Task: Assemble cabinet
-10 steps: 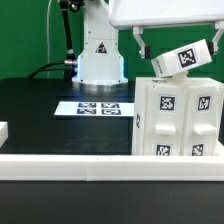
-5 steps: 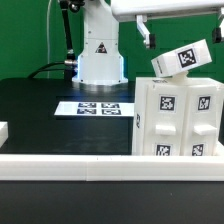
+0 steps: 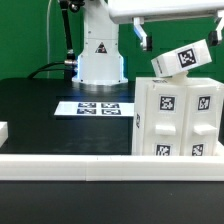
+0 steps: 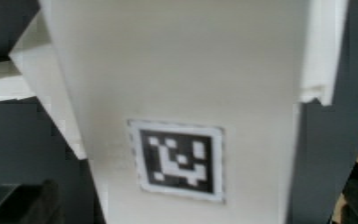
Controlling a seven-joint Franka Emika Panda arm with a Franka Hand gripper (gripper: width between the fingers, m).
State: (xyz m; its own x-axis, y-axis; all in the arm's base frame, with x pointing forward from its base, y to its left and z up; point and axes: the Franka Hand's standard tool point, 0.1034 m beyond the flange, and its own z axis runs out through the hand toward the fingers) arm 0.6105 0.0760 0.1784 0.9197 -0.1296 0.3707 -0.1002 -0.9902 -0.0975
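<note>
Jaws astride tilted panel (image 3: 184, 57) atop cabinet (image 3: 178, 122)

What you've got around the workspace
You see the marker board (image 3: 98, 107) flat on the black table (image 3: 45, 120), frame centre; green backdrop (image 3: 25, 35) upper left

cabinet (image 3: 180, 115): cut off at exterior view's right edge | tagged panel (image 4: 176, 100): blurred, overfills wrist view, ends cropped

1. The exterior view was bright and evenly lit, and the white cabinet (image 3: 178, 115) looked almost washed out against the dark table (image 3: 40, 110).
2. The cabinet's face toward the exterior view's left was faintly shaded.
3. The wrist view was dimmer and blurred, and its close tag (image 4: 179, 158) had fuzzy edges.
</note>
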